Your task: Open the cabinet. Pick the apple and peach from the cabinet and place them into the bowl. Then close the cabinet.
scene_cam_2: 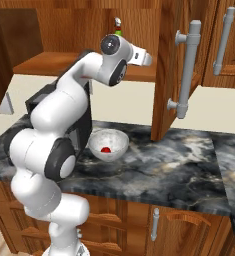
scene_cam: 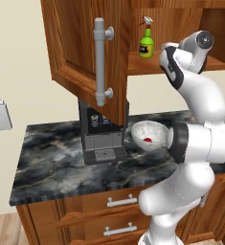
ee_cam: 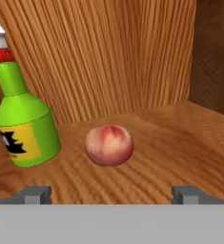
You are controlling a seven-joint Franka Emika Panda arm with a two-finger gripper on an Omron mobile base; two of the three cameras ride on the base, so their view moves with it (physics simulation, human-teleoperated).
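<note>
The cabinet (scene_cam: 75,43) stands open, its doors (scene_cam_2: 164,75) swung out over the counter. On its wooden shelf lies the pink-and-yellow peach (ee_cam: 108,144), a short way ahead of my gripper (ee_cam: 112,194) and centred between its fingertips (ee_cam: 37,194). The jaws stand wide open with nothing between them. My hand (scene_cam_2: 141,57) reaches into the cabinet at shelf height. Down on the counter the white bowl (scene_cam: 145,130) (scene_cam_2: 111,139) holds a small red apple (scene_cam: 147,140) (scene_cam_2: 106,149).
A green spray bottle (ee_cam: 23,124) (scene_cam: 146,44) stands on the shelf just left of the peach. The black coffee machine (scene_cam: 102,139) sits under the left open door, beside the bowl. Wooden drawers (scene_cam: 118,215) run below the dark marble counter (scene_cam_2: 179,165).
</note>
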